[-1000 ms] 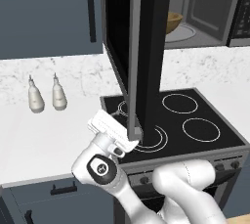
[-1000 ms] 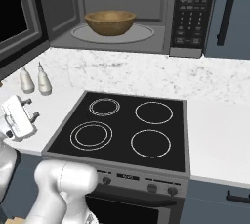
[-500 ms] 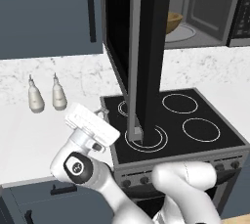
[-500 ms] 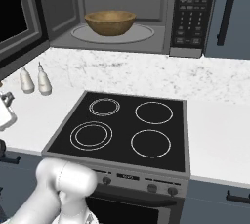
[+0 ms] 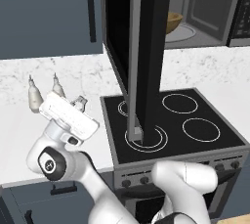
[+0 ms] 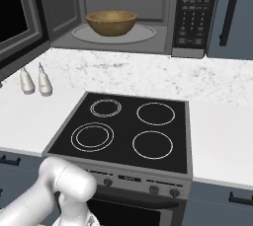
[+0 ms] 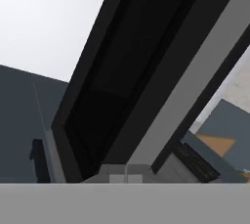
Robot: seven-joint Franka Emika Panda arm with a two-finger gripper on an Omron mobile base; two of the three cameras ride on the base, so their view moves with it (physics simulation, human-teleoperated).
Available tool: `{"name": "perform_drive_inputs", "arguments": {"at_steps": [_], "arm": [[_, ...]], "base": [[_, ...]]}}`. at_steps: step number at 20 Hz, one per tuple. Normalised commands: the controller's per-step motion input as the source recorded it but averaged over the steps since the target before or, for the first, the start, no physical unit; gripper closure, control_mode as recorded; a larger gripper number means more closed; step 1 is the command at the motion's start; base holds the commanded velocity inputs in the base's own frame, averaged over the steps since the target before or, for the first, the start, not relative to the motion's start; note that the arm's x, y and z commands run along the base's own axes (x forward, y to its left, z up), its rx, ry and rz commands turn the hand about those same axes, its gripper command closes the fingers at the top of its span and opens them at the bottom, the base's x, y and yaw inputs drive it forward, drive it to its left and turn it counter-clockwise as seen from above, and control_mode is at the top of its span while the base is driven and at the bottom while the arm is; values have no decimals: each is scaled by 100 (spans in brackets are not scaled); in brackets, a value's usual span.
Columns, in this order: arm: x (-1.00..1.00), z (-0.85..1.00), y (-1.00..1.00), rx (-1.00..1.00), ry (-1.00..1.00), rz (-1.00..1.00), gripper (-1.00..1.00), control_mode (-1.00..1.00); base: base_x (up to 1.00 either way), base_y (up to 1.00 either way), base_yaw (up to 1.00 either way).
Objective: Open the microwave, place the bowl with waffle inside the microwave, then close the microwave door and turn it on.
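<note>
The microwave (image 6: 123,3) stands open, its grey interior and button panel (image 6: 193,13) showing. The tan wooden bowl (image 6: 111,22) sits on the round turntable inside; its rim also peeks past the door (image 5: 173,21). Its contents are hidden. The microwave door (image 5: 149,52) swings far out over the stove and is seen edge-on. In the hand view its dark glass window (image 7: 127,56) slants across from below. My gripper (image 5: 80,102) hangs left of the door, above the counter near the stove's left edge. It holds nothing that I can see, and its finger gap is unclear.
A black stovetop (image 6: 123,131) with several ring burners lies under the microwave. Two small shaker bottles (image 6: 35,80) stand on the white marble counter (image 6: 217,131) to its left, close behind my hand (image 5: 44,93). Blue-grey cabinets (image 5: 49,12) flank the microwave.
My hand has swung left, away from the door's lower edge, out over the counter beside the stove, and has left the right base view. Door and bowl stay put.
</note>
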Motion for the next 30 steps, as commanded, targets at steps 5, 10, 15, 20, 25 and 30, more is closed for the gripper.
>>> {"name": "perform_drive_inputs", "arguments": {"at_steps": [5, 10, 15, 20, 25, 30], "arm": [[-45, 50, -7, 0, -26, -2, 100, -100], [-64, 54, -71, 9, -12, 0, 100, -100], [-74, 67, -99, 23, -6, 1, 100, -100], [-70, 76, -100, 34, -7, 4, 100, -100], [-46, 64, -100, 39, -7, 9, 100, -100], [-12, 42, -100, 44, -7, 11, 100, -100]], "base": [[0, 0, 0], [0, 0, 0], [0, 0, 0], [0, 0, 0], [0, 0, 0], [0, 0, 0]]}}
